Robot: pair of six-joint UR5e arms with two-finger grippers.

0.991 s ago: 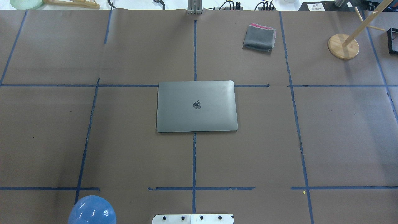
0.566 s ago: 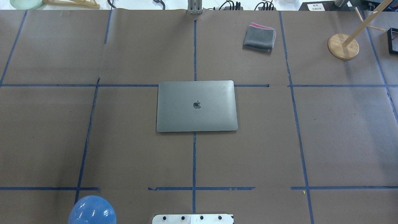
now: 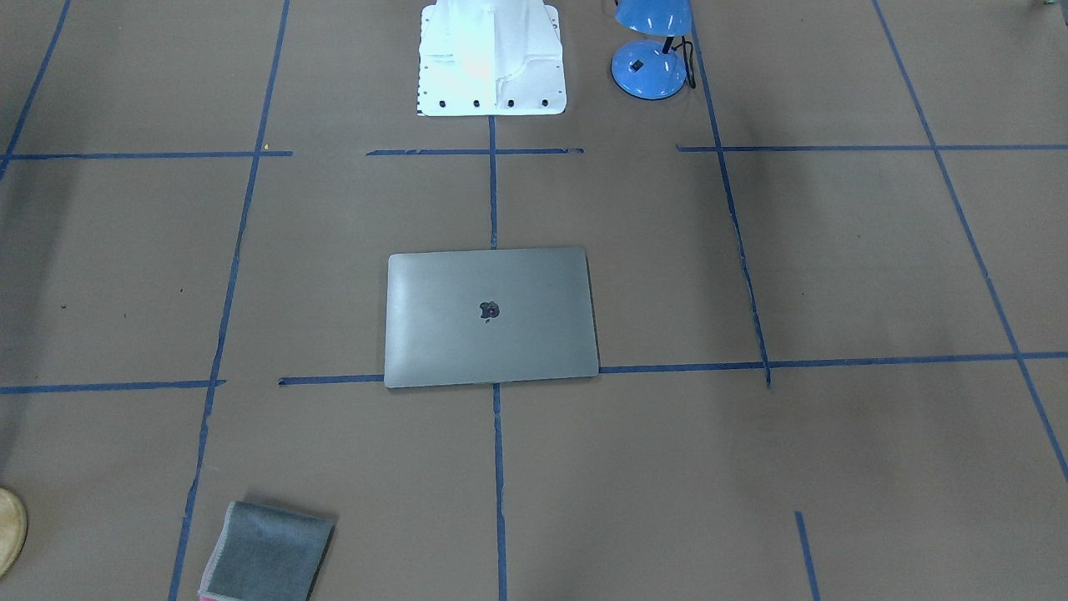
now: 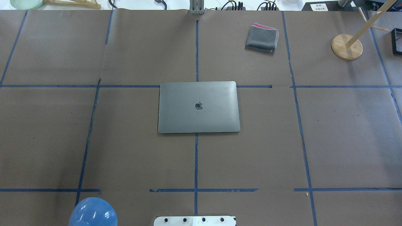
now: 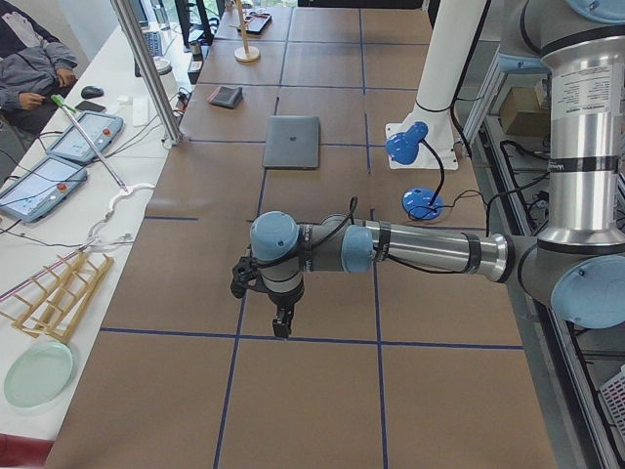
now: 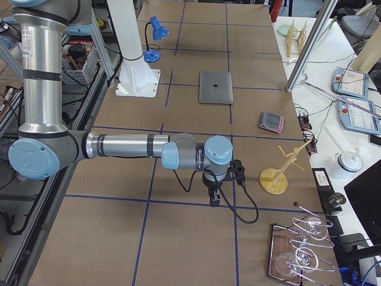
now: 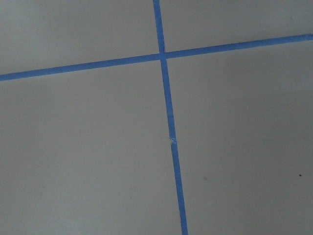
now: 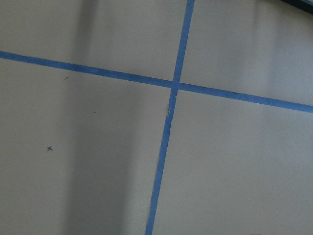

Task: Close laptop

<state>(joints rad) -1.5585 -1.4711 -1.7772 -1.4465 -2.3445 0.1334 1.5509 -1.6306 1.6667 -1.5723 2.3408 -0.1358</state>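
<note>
The space-grey laptop (image 4: 198,107) lies flat with its lid down and the apple logo up, at the middle of the brown table; it also shows in the front view (image 3: 491,317), the left side view (image 5: 292,142) and the right side view (image 6: 215,88). My left gripper (image 5: 282,327) hangs over the table far from the laptop, at the table's left end. My right gripper (image 6: 215,199) hangs over the right end. Both show only in the side views, so I cannot tell whether they are open or shut. The wrist views show only bare table and blue tape.
A folded grey cloth (image 4: 262,37) lies at the far right of the laptop. A blue desk lamp (image 4: 93,212) stands near the robot base (image 3: 491,58). A wooden stand (image 4: 346,46) is at the far right. Operator consoles line the far edge.
</note>
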